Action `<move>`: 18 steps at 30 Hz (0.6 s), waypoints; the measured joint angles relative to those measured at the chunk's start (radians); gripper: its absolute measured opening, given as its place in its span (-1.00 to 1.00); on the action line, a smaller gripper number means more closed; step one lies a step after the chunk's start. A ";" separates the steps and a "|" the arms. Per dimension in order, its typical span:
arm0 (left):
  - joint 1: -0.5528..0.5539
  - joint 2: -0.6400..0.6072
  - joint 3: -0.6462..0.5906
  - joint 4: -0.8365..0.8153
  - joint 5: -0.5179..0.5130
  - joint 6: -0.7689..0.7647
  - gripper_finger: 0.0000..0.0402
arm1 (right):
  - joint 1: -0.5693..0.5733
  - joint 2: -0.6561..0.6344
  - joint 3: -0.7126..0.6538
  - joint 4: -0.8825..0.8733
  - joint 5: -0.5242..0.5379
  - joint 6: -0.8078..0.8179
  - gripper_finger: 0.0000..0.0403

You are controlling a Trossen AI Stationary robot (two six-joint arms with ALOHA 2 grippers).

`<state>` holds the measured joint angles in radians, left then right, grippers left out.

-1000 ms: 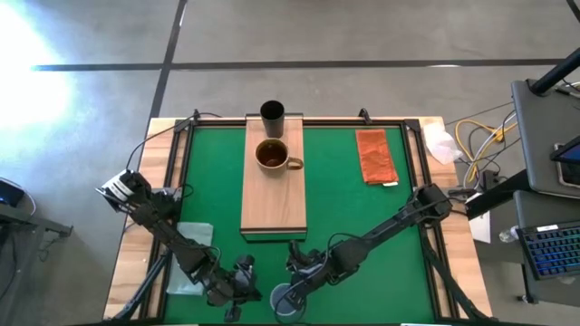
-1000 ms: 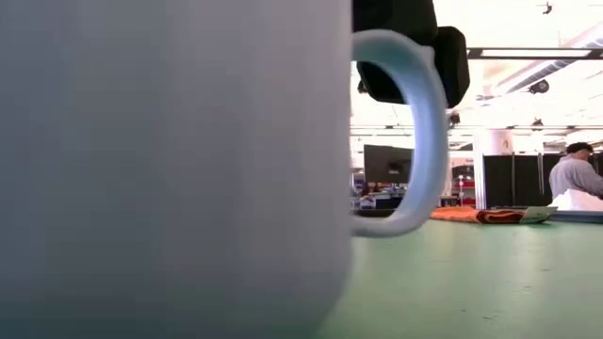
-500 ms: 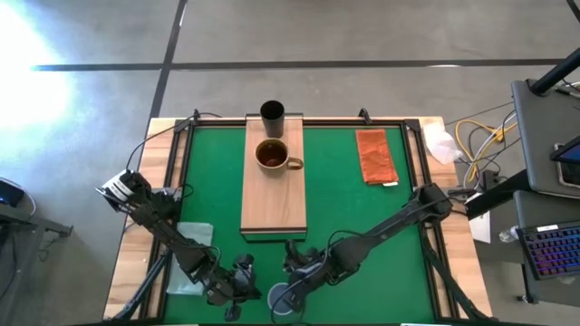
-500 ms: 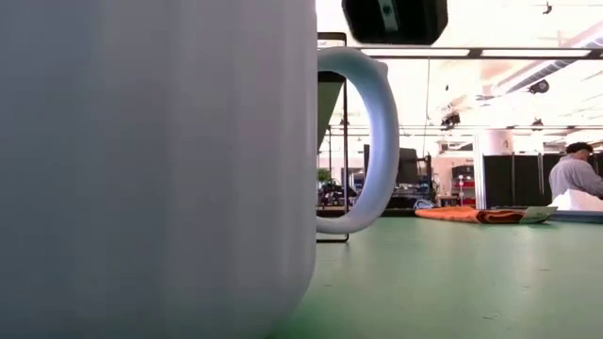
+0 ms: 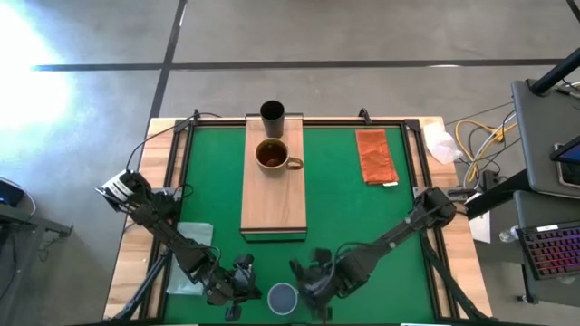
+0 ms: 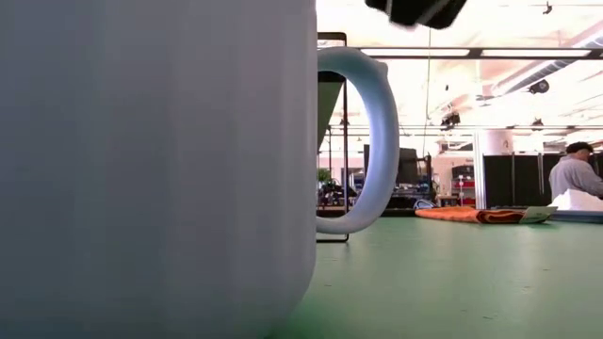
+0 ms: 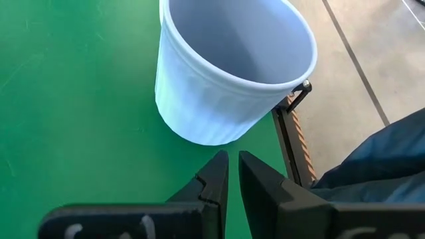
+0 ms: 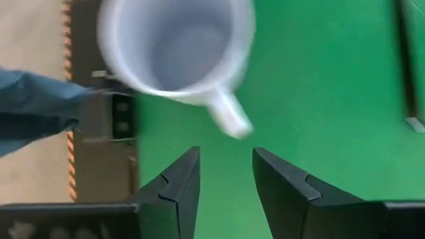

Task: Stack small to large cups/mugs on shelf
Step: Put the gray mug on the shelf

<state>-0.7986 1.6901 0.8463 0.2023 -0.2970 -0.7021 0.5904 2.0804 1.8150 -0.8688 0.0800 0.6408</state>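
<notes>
The pale blue-grey mug [image 5: 282,297] stands upright on its base on the green mat at the near edge and fills the low view [image 6: 151,160], its handle [image 6: 372,141] to the right. The brown mug [image 5: 272,156] stands on the light-wood shelf board [image 5: 274,195]. The black cup [image 5: 272,112] stands at the board's far end. My left gripper [image 5: 249,288] is shut, just left of the pale mug [image 7: 232,66]. My right gripper [image 8: 226,172] is open and empty, above and right of the mug, pointing at its handle [image 8: 229,116].
An orange-brown cloth [image 5: 376,156] lies on the mat at the far right. A clear plastic bag [image 5: 192,240] lies at the left edge. The table's frame [image 7: 292,126] runs just beside the pale mug. A person [image 6: 575,174] is in the room beyond.
My right gripper has gone up from beside the pale mug's handle and toward the table's near right. The pale mug has shifted a little toward the table's left and now stands still.
</notes>
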 joint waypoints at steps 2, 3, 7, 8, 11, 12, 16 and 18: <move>0.000 0.000 0.000 0.000 0.000 0.000 -0.89 | 0.022 0.000 -0.028 0.089 0.037 -0.064 -0.34; 0.000 0.000 0.000 0.000 0.000 -0.001 -0.89 | 0.031 0.000 -0.040 0.121 0.061 -0.091 -0.33; 0.000 0.000 0.000 0.000 0.000 -0.023 -0.89 | 0.038 0.000 -0.072 0.124 0.113 -0.127 -0.33; 0.000 0.000 0.000 -0.001 0.000 -0.025 -0.89 | 0.038 0.000 -0.082 0.124 0.121 -0.127 -0.33; 0.000 0.000 0.000 -0.001 0.000 -0.026 -0.89 | 0.037 0.001 -0.101 0.126 0.156 -0.129 -0.33; 0.000 0.000 0.000 -0.001 0.000 -0.026 -0.89 | 0.037 0.001 -0.106 0.134 0.158 -0.136 -0.33; 0.000 0.000 0.000 -0.001 0.000 -0.026 -0.89 | 0.037 0.001 -0.145 0.198 0.157 -0.152 -0.33; 0.000 0.000 0.000 -0.001 0.000 -0.028 -0.89 | 0.035 0.002 -0.160 0.222 0.157 -0.152 -0.33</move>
<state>-0.7986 1.6901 0.8467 0.2016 -0.2969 -0.7297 0.6257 2.0823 1.6552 -0.6470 0.2367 0.4892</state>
